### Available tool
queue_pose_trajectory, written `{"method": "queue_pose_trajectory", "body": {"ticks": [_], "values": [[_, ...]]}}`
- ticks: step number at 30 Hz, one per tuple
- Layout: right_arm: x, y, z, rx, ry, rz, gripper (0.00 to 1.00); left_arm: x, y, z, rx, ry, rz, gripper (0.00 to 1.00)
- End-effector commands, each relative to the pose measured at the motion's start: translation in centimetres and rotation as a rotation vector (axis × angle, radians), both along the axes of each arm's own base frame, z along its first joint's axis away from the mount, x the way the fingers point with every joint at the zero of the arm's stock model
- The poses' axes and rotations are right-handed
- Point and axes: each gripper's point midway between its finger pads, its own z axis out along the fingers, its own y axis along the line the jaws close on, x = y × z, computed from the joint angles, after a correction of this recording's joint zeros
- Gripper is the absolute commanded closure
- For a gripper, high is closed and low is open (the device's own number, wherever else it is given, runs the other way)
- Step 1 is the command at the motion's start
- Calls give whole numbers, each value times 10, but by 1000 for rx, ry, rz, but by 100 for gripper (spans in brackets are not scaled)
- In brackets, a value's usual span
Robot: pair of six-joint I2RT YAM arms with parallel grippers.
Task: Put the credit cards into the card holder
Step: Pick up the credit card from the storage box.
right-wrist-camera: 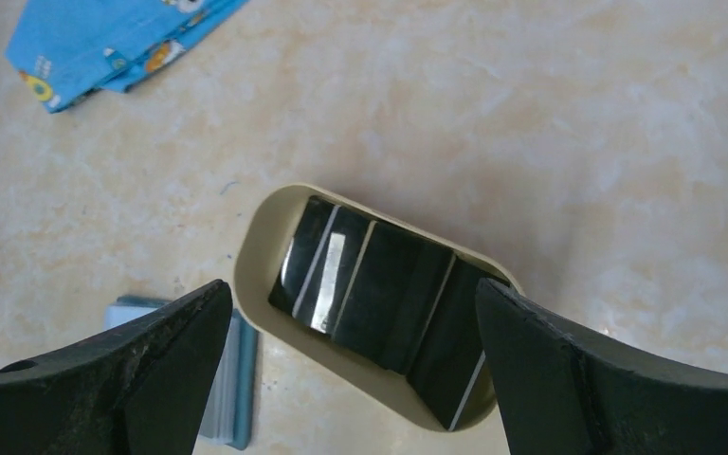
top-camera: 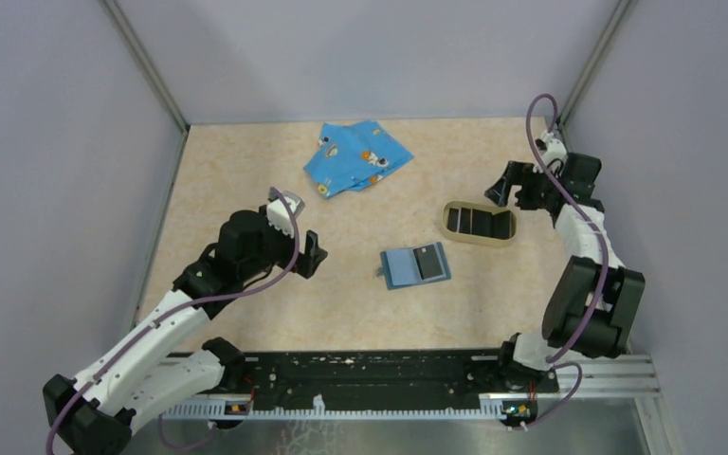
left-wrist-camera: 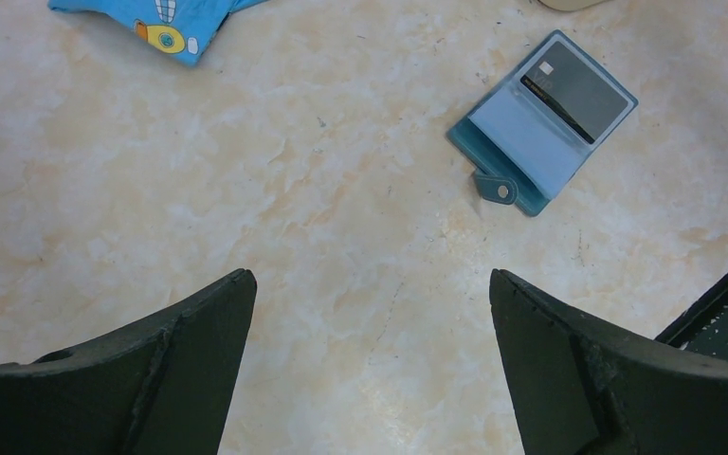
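ok so the holder [top-camera: 416, 266] is lying open flat mid-bench [top-camera: 246, 171], snap tab sticking out on its left side in the top view; one black card [top-camera: 429, 260] sits on its right half, can't tell if it's tucked into a sleeve or just lying on top; the other cards [top-camera: 475, 222] are in the tan tray [top-camera: 479, 242], which is near the holder, further back and to the right, not touching it; they overlap and lean on each other, pale edges showing; left fingers [left-wrist-camera: 190, 370] are spread wide with nothing between them, hovering over bare bench left of the holder, well apart from it; right fingers [right-wrist-camera: 550, 379] are spread wide too, empty, above the tray, with the cards between them in the wrist view; blue cartoon cloth [top-camera: 355, 156] is crumpled at the far side
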Motion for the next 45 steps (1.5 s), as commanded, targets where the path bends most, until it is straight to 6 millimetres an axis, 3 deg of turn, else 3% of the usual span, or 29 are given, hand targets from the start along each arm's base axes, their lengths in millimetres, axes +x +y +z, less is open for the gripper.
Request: {"method": "queue_pose_trajectory", "body": {"ticks": [1, 9, 20, 24, 45], "values": [[14, -29, -13, -22, 74, -91, 2, 2, 7, 4, 26, -26, 13, 1], [13, -43, -26, -42, 136, -139, 11, 1, 7, 1, 34, -24, 10, 1], [9, -46, -41, -43, 223, -146, 37, 5, 13, -1, 54, -30, 40, 1], [7, -50, -50, -58, 260, -153, 41, 5, 13, -1, 56, -30, 43, 1], [2, -47, -78, -14, 376, -155, 50, 6, 14, -2, 60, -30, 46, 1]]}}
